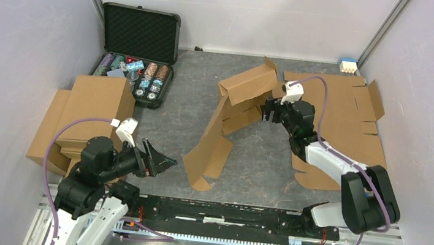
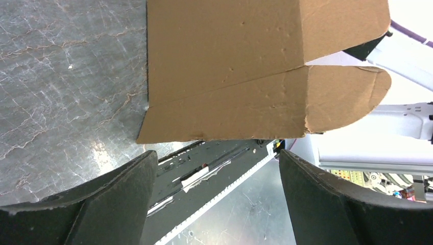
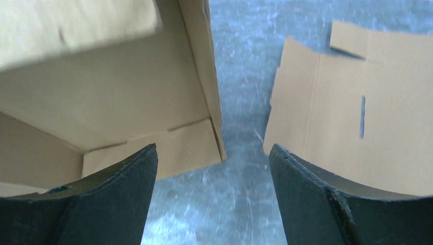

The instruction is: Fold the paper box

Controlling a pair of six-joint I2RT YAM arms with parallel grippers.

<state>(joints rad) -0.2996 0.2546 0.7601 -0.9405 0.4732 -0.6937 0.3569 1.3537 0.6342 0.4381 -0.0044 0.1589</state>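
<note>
The paper box (image 1: pixel 232 115) is a brown cardboard blank, partly folded, standing tilted in the middle of the table, with its rounded tab end near the front. My left gripper (image 1: pixel 165 161) is open and empty, just left of the box's near end. In the left wrist view the box's near flap (image 2: pixel 245 76) lies beyond the open gripper (image 2: pixel 217 168). My right gripper (image 1: pixel 268 110) is open and empty at the box's raised far right corner. In the right wrist view the box's inner walls (image 3: pixel 102 97) lie ahead to the left of the open gripper (image 3: pixel 213 158).
A flat cardboard blank (image 1: pixel 341 121) lies at the right under the right arm; it also shows in the right wrist view (image 3: pixel 357 102). A stack of folded boxes (image 1: pixel 86 111) sits at the left. An open black case of poker chips (image 1: pixel 139 52) is at the back left. A small white object (image 1: pixel 348 66) is at the back right.
</note>
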